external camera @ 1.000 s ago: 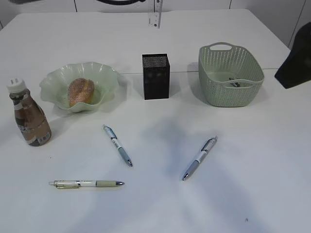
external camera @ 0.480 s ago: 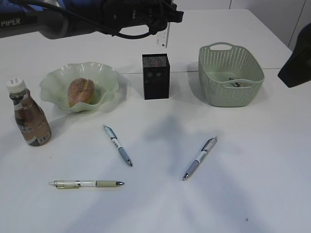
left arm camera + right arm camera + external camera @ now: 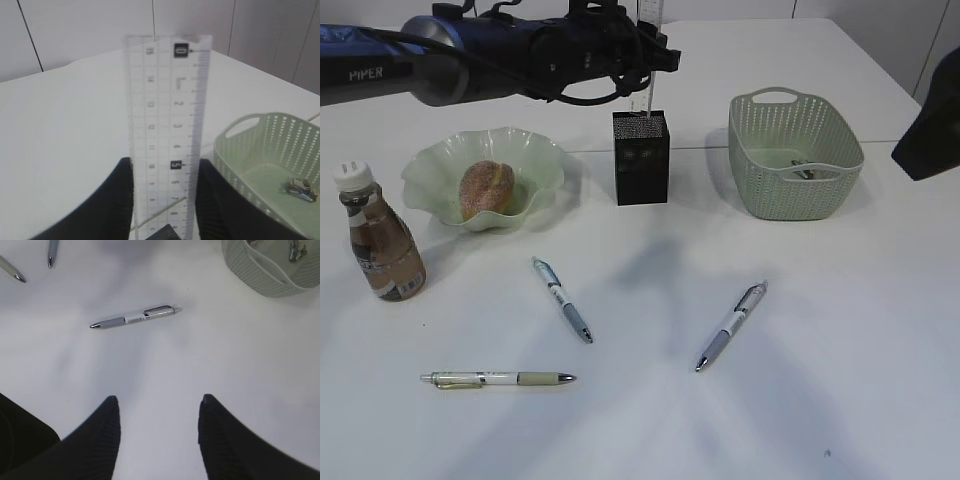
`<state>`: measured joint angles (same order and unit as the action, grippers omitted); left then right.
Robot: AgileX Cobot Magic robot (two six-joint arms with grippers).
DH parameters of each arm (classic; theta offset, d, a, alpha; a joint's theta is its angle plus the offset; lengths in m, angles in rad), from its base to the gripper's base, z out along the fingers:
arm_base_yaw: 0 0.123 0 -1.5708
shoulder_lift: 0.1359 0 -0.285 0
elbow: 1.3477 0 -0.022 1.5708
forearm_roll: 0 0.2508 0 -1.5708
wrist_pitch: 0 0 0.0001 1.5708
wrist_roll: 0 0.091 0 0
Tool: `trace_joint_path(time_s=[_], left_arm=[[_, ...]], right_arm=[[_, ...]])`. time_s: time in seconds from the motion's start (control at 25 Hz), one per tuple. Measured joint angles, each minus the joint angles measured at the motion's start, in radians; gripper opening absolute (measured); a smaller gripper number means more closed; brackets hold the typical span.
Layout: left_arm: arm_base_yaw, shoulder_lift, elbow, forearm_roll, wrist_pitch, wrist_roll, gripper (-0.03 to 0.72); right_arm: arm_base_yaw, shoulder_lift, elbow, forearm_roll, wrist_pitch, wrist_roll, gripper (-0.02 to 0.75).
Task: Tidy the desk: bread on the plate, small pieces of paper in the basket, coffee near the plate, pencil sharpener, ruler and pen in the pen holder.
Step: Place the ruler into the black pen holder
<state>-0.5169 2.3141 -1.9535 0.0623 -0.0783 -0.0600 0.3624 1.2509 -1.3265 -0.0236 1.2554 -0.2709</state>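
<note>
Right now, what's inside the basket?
The basket holds small crumpled pieces of paper on its floor. The near wall hides part of the floor in the exterior view.

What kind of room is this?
Probably a lab or office set up as a desk. A white table holds pens, a pen holder and a basket, and the left claw holds a ruler.

Clear plastic ruler [image 3: 167, 135] — black mesh holder [image 3: 640, 157]
</note>
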Motion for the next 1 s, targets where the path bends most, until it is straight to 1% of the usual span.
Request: trace_joint_path(time_s=[0.24, 1.0], left_arm=[[0.010, 0.026, 0.000, -0.033, -0.013, 0.000, 0.244], [0.010, 0.045, 0.000, -0.037, -0.017, 0.000, 0.244]], right_arm=[[0.000, 0.000, 0.000, -0.001, 0.000, 0.000, 0.406], [0.000, 0.000, 0.000, -0.001, 0.000, -0.002, 0.406]])
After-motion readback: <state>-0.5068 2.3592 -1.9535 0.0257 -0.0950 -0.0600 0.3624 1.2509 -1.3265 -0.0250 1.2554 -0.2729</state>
